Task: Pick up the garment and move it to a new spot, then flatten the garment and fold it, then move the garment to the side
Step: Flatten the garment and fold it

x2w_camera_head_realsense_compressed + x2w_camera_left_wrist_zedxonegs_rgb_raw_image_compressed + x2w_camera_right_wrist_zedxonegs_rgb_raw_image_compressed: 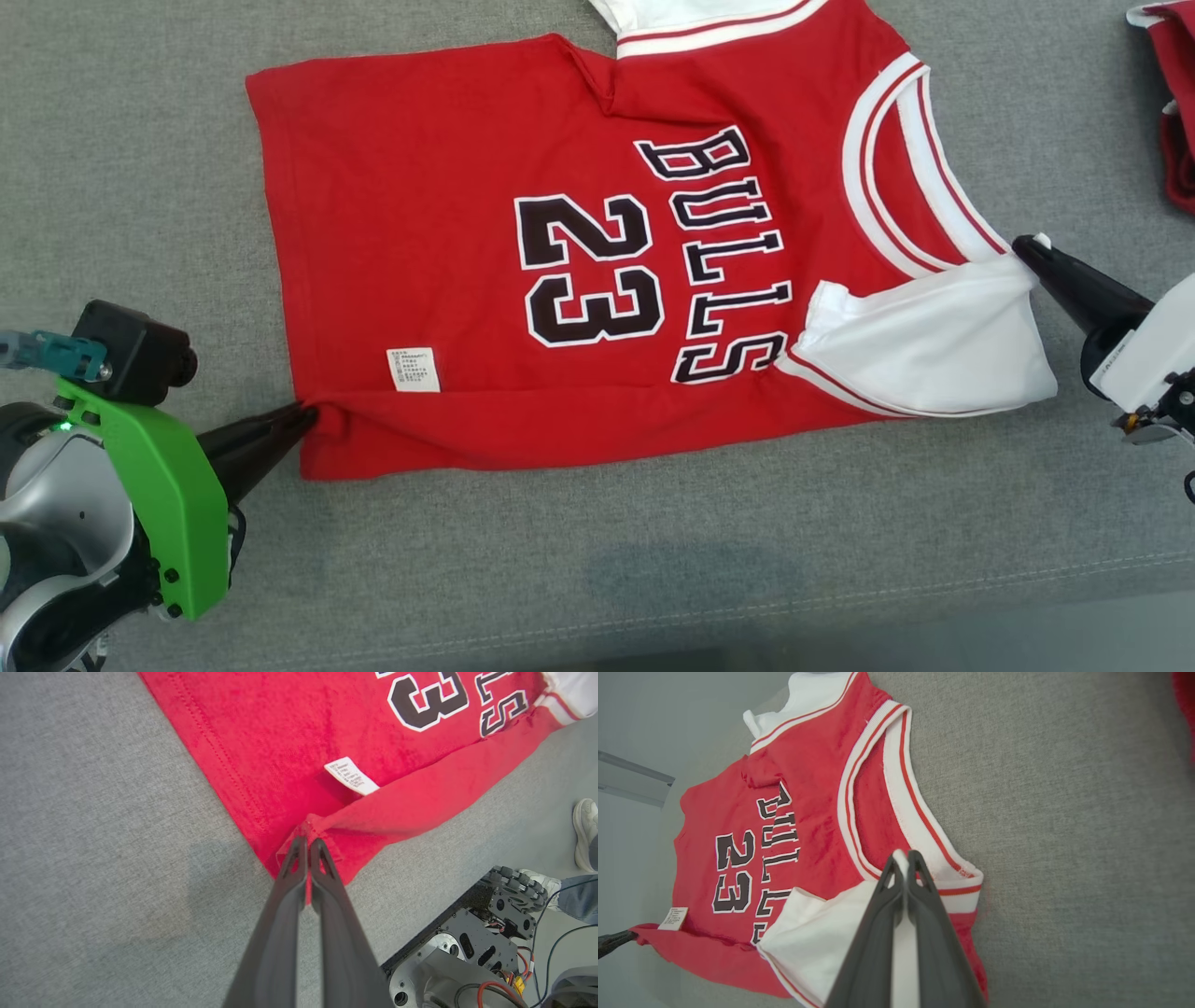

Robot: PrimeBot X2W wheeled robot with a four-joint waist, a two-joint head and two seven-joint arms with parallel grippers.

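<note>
The garment (448, 243) is a red jersey with white trim, "BULLS" and "23", lying sideways on the grey surface with its near edge folded up over itself. My left gripper (306, 418) is shut on the jersey's bottom hem corner; the left wrist view shows red cloth pinched between its fingers (306, 851) beside the white care label (351, 775). My right gripper (1027, 248) is shut on the white sleeve at the shoulder end, and white fabric runs between its fingers (904, 858) in the right wrist view, where the garment (817, 798) spreads out to the left.
Another red and white garment (1178, 103) lies at the far right edge. The grey fabric surface (131, 149) has a seam near its front edge. In the left wrist view the robot's wheeled base (467, 947) and a person's white shoe (586, 830) stand on the floor.
</note>
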